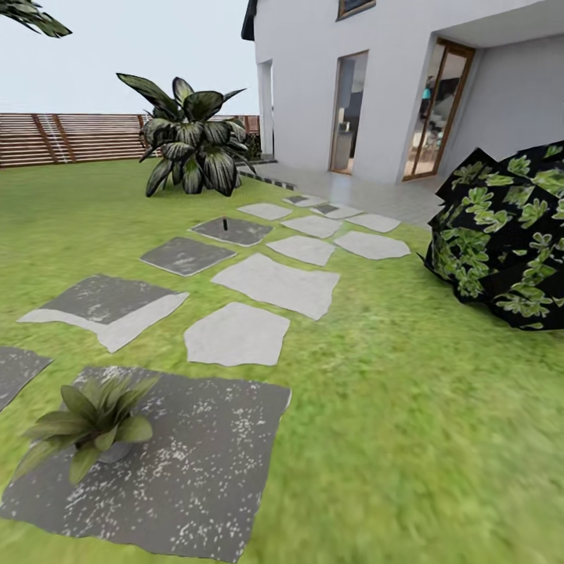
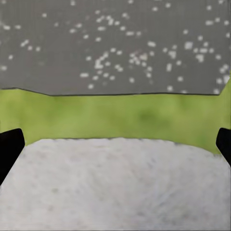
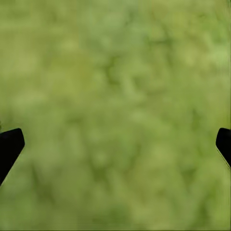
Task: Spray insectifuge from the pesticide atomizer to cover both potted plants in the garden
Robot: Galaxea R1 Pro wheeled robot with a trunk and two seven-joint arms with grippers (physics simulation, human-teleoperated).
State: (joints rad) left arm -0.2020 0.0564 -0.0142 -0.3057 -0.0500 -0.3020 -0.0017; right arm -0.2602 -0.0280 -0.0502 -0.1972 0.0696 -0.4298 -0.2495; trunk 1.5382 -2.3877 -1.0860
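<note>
In the head view one potted plant [image 1: 92, 425], a low rosette of pointed green leaves in a small grey pot, stands on a dark speckled slab [image 1: 204, 470] at the near left. Farther off, a tiny dark upright bottle, the pesticide atomizer [image 1: 225, 224], stands on a dark stepping stone [image 1: 233, 232]. In the left wrist view, my left gripper [image 2: 115, 144] is open, with black fingertips [image 2: 9, 147] at both edges, over a pale stone [image 2: 115, 187] and a speckled dark slab [image 2: 115, 43]. My right gripper [image 3: 115, 144] is open over plain grass, holding nothing.
Pale and dark stepping stones [image 1: 274, 283] lead across the lawn toward a white house [image 1: 376, 86]. A huge striped-leaf plant [image 1: 192, 145] stands at the back, in front of a brown slatted fence [image 1: 70, 137]. A dark leafy bush [image 1: 509, 235] bulks at the right.
</note>
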